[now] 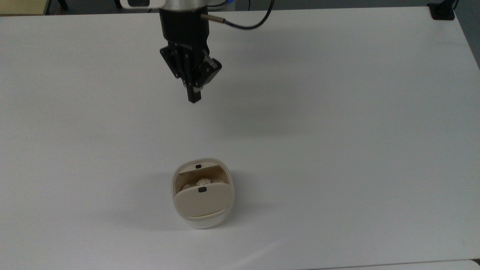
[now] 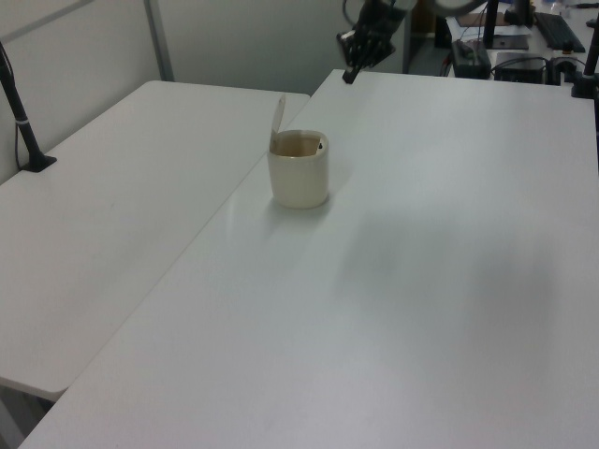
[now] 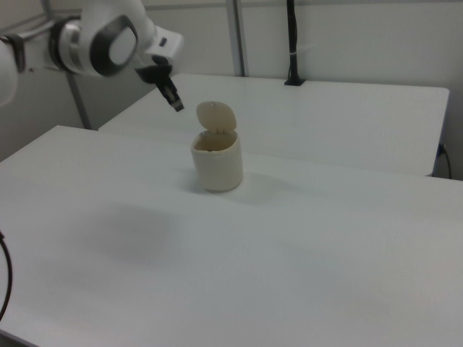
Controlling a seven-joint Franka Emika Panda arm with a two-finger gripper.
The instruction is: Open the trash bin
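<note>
White plastic forms the body of the trash bin (image 1: 203, 195), which stands on the pale worktop (image 1: 337, 131), in the top view a little left of centre and toward the lower edge. Its beige lid (image 1: 202, 201) is swung up on a hinge at the side nearest the top view's bottom edge, so the mouth is uncovered. In the left view the lid (image 2: 278, 116) stands almost upright at the bin's (image 2: 299, 173) left rim; in the right view it (image 3: 215, 116) rises from the far rim of the bin (image 3: 215, 163) like a raised flap. A small black square button (image 1: 202, 189) sits on the lid near its free edge, and a second small black mark (image 1: 198, 165) shows on the rim opposite. Pale crumpled lumps (image 1: 203, 182) lie inside the bin.

The tool (image 1: 194, 98) hangs in the air well apart from the bin, toward the top of the top view, with its two black fingers pressed together and nothing between them. A dark cable (image 1: 247, 23) curves away from the wrist above it. In the left view the tool (image 2: 349, 75) is up over the far end of the worktop (image 2: 421, 281), beyond the bin. In the right view it (image 3: 176, 105) points down and to the right view's right, just left of the raised lid and not touching it, with the white arm (image 3: 101, 40) behind it.

A second worktop (image 2: 112, 206) adjoins on the left view's left.
</note>
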